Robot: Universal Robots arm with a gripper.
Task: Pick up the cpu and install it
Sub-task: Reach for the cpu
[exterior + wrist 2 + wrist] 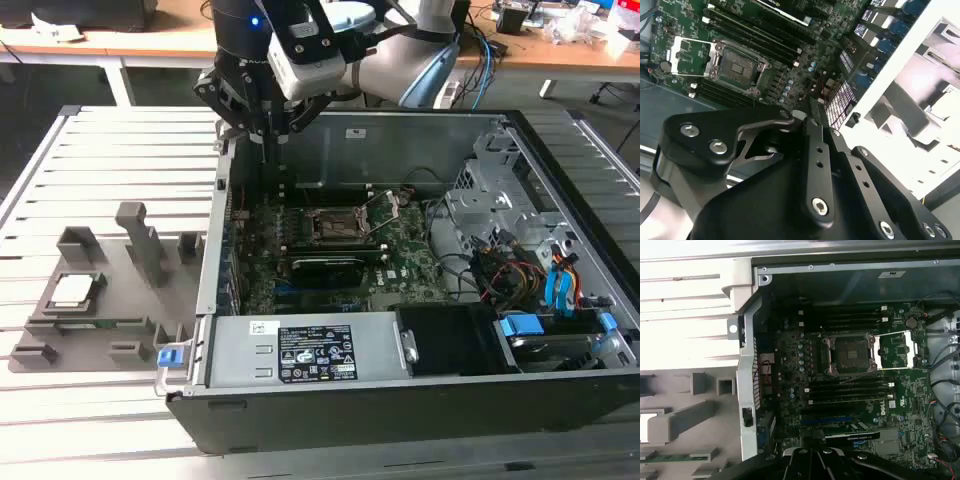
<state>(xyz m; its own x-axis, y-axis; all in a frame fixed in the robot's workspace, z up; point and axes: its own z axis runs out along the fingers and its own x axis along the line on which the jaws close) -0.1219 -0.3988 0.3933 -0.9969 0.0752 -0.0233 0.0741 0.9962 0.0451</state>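
Cpu [75, 290] flat, silver face up, square, seated in grey holder [135, 300].

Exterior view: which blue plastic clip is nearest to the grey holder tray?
The blue clip on the exterior view's left, just beside the grey holder tray. The other blue clips sit at the exterior view's right.

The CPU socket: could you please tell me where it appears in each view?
Exterior view: CPU socket in the middle of the motherboard.
Second wrist view: CPU socket between the memory slots.
First wrist view: CPU socket likewise between the memory slots.
Shared landmark: the flipped-open socket cover beside it.
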